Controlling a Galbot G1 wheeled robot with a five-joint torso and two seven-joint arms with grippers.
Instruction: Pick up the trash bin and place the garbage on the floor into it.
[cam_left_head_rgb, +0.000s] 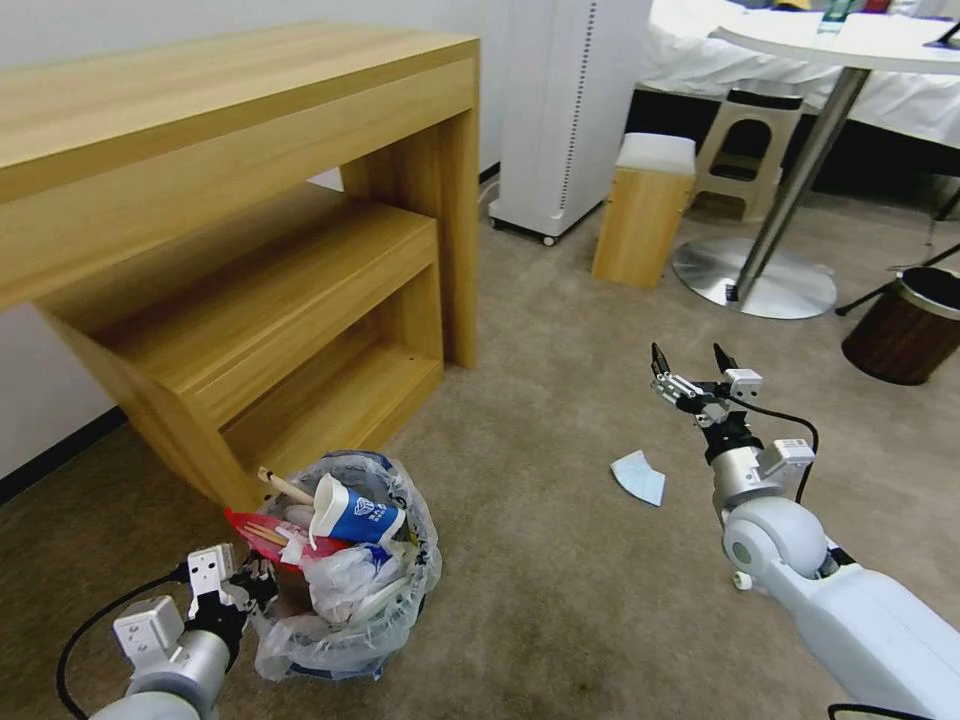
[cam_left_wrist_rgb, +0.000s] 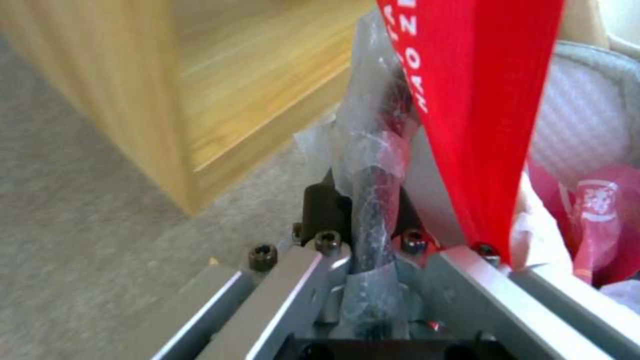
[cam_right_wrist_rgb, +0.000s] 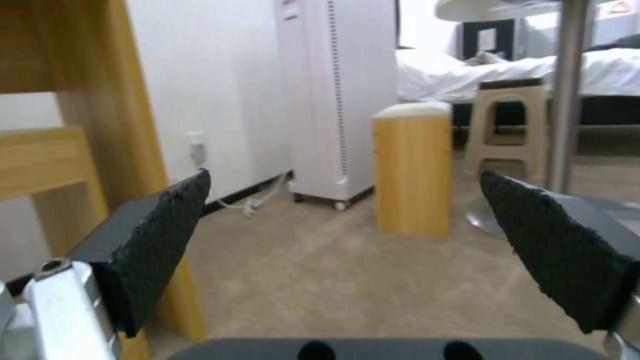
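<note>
The trash bin (cam_left_head_rgb: 340, 600), lined with a crinkled clear bag, stands on the carpet at the lower left, heaped with paper cups, a red wrapper and wooden sticks. My left gripper (cam_left_head_rgb: 262, 582) is shut on the bin's left rim; in the left wrist view its fingers pinch the dark rim (cam_left_wrist_rgb: 375, 200) and bag beside a red wrapper (cam_left_wrist_rgb: 477, 100). A pale blue paper (cam_left_head_rgb: 640, 477) lies flat on the carpet at centre right. My right gripper (cam_left_head_rgb: 692, 360) hovers open and empty just beyond that paper, its black pads (cam_right_wrist_rgb: 160, 225) wide apart.
A wooden desk (cam_left_head_rgb: 230, 200) with low shelves rises right behind the bin. Farther back stand a white appliance (cam_left_head_rgb: 565, 110), a small wooden stool (cam_left_head_rgb: 645, 205), a round table's metal base (cam_left_head_rgb: 755, 280) and a brown wood-grain bin (cam_left_head_rgb: 908, 325) at the right.
</note>
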